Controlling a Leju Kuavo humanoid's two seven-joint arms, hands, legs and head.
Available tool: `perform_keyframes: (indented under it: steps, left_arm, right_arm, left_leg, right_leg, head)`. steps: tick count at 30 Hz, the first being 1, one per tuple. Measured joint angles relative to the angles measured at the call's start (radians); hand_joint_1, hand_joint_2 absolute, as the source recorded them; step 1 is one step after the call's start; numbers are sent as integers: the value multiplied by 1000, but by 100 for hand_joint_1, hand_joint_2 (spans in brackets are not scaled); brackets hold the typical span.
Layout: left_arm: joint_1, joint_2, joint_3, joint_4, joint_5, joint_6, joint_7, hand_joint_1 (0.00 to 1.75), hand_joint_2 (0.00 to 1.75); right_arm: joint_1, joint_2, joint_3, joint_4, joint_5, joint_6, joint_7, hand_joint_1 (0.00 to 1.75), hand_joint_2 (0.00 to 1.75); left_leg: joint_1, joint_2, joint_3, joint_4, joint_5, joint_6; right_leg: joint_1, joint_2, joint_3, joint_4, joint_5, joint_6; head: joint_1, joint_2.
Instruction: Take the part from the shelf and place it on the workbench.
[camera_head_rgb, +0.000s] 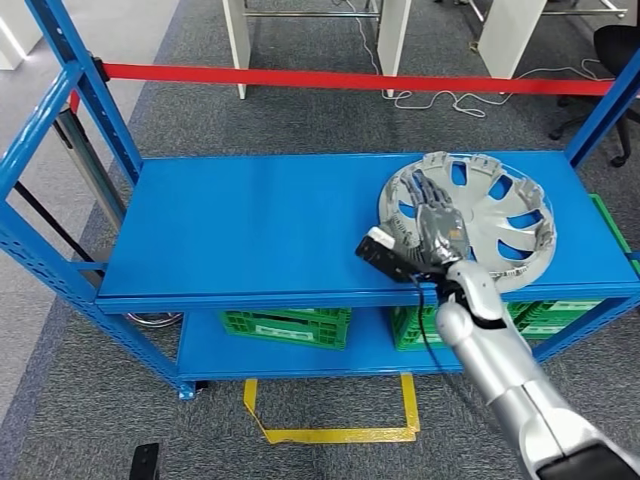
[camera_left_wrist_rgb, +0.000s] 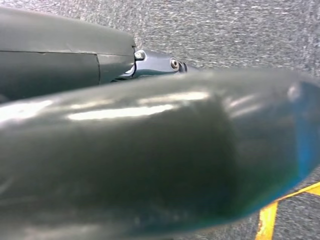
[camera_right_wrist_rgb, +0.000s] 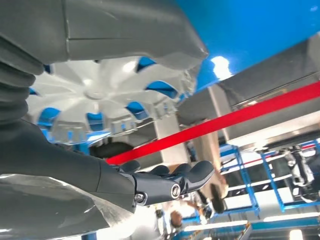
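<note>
Right arm: the silver arm (camera_head_rgb: 504, 380) comes in from the lower right of the head view and reaches up and left to the front edge of the shelf.
Right hand: the right hand (camera_head_rgb: 436, 228) lies on the near-left part of the hubcap, fingers stretched forward over its face. In the right wrist view the thumb (camera_right_wrist_rgb: 113, 30) sits against one face of the disc and the dark fingers (camera_right_wrist_rgb: 170, 182) run along the same side, so the rim is not between them; whether they press it firmly, I cannot tell.
Part: the silver hubcap (camera_head_rgb: 494, 205) rests on the right end of the shelf's top board, near the front edge, its right rim close to the board's right end.
Part's lie: it is round, so no long axis; it seems to lie flat or nearly so, its ribbed inner side up and spoke openings showing the blue board through them.
Part to hand: most of the disc lies beyond and to the right of the hand; only its near-left edge is under the hand.
Left hand: the left wrist view shows dark blurred parts over grey carpet; its state cannot be told.
Shelf: the blue shelf (camera_head_rgb: 249, 225) has green crates (camera_head_rgb: 287, 327) on its lower board.
Farther: a red bar (camera_head_rgb: 340, 78) crosses behind the shelf.
</note>
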Motion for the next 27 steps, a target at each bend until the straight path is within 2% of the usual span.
perform_keyframes:
  steps: [5,12,18,27]
  left_arm:
    - [8,0,8,1,0,1,0,0,0]
    - [12,-7,17,2,-3,7,-3,0,0]
    - [12,-8,29,2,-11,9,0,0,0]
    - [12,-9,36,2,-12,10,0,0,0]
  right_arm:
    - [120,13,-11,-68,47,-20,87,0,175]
    - [255,44,-69,-87,88,-73,105,0,175]
    - [293,63,-105,-88,151,-78,132,0,175]
    - [302,67,-123,-88,161,-79,137,0,175]
  left_leg:
    - [0,0,0,0,-1,-2]
    - [0,0,0,0,-2,-2]
    - [0,0,0,0,-2,-2]
    - [0,1,0,0,-2,-2]
  right_leg:
    - [0,0,0,0,-1,0]
    - [0,1,0,0,-1,-1]
    - [0,1,-1,0,-1,-1]
    - [0,1,-1,0,-1,-1]
  head:
    - [0,0]
    - [0,0]
    - [0,0]
    - [0,0]
